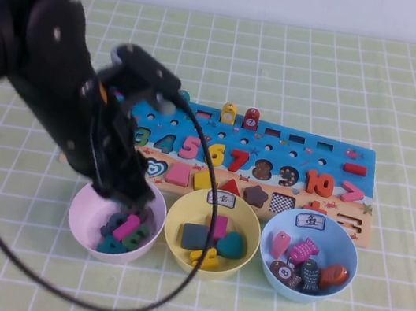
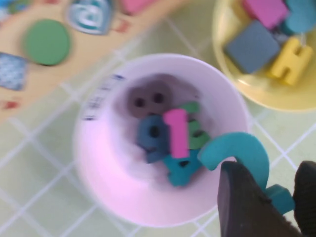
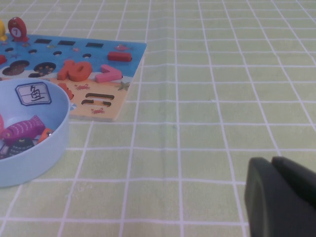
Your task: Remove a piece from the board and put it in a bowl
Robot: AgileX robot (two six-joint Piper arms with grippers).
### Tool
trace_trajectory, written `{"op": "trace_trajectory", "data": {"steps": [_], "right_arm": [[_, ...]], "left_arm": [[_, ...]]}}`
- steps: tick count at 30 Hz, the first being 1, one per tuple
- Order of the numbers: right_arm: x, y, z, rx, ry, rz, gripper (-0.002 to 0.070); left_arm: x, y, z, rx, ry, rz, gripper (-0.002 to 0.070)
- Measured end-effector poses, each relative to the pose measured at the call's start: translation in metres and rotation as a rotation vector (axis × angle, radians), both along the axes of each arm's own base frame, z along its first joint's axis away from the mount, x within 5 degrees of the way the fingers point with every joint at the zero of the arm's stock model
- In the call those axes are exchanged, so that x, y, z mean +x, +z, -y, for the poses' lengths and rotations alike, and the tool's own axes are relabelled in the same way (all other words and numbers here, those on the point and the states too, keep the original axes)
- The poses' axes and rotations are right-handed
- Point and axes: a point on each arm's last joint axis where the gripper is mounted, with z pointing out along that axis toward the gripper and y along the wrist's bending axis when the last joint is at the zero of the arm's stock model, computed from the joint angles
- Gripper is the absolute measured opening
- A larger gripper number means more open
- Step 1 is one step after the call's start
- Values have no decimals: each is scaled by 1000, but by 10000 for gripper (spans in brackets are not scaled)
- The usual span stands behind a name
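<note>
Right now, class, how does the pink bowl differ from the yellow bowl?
The pink bowl holds numerals; the yellow bowl holds shape blocks. The left tool hangs over the pink bowl gripping the teal 2; nothing hangs over the yellow bowl. The right tool sits apart. Both bowls are round.

The long rectangular wooden puzzle board (image 1: 289, 149) carries coloured numerals along its blue upper part, reading 5, 6, 7 and 10. A small white label on the rim of the light blue round plastic bowl (image 3: 47, 143) bears the handwritten Chinese character 鱼. The flat teal-blue wooden piece (image 2: 242, 158), pinched between the left gripper (image 2: 284, 205) fingers over the pale pink-lilac round plastic bowl (image 2: 98, 168), is shaped as a 2. The right gripper (image 3: 281, 197) shows no writing.
</note>
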Motion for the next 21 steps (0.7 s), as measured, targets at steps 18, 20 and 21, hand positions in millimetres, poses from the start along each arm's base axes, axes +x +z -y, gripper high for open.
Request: {"op": "trace_trajectory", "data": {"steps": [18, 20, 21], "right_arm": [[0, 0, 0, 0, 0, 0, -19], [0, 0, 0, 0, 0, 0, -19], [0, 0, 0, 0, 0, 0, -19]], "left_arm": [[14, -79, 10, 105, -4, -3, 181], [16, -81, 9, 125, -18, 1, 181], [17, -82, 9, 134, -22, 4, 181]]}}
